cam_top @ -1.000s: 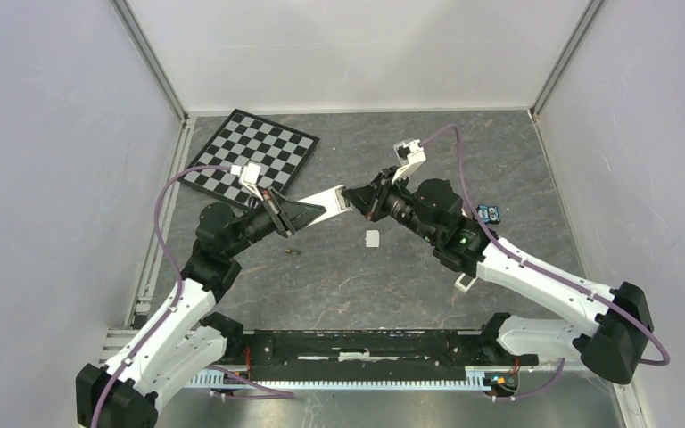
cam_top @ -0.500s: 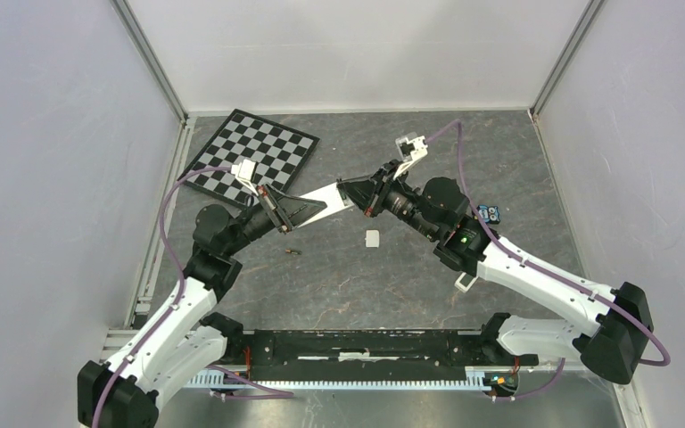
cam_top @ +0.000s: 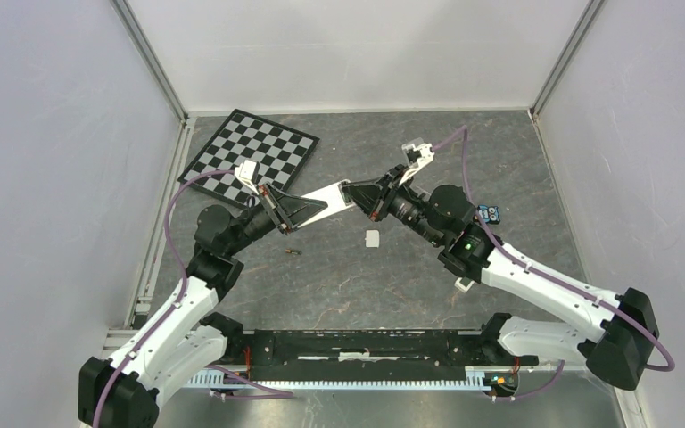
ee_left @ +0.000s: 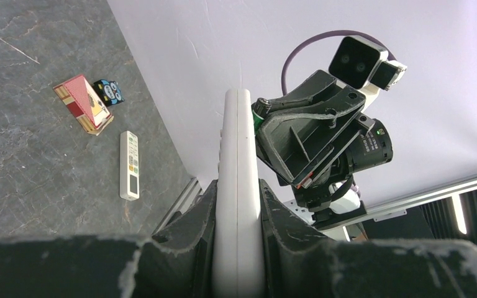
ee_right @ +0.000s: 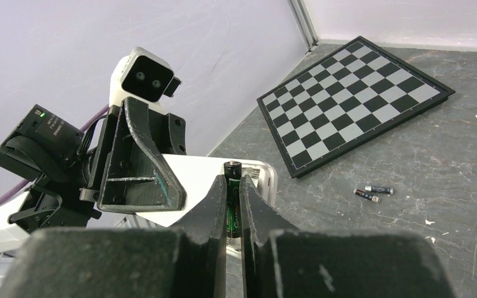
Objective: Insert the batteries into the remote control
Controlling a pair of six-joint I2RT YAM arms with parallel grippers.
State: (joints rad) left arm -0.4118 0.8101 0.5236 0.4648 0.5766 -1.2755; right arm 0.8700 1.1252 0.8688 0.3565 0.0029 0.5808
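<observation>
Two grippers meet mid-frame overhead. My left gripper is clamped on the remote control, steadying it edge-on, so my right gripper, pinching one battery, can likely insert it. Spare batteries lie on the table, left of mid-frame.

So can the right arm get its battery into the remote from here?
Probably yes: the right gripper holds the battery right at the remote, which the left gripper holds up, nothing between them.
</observation>
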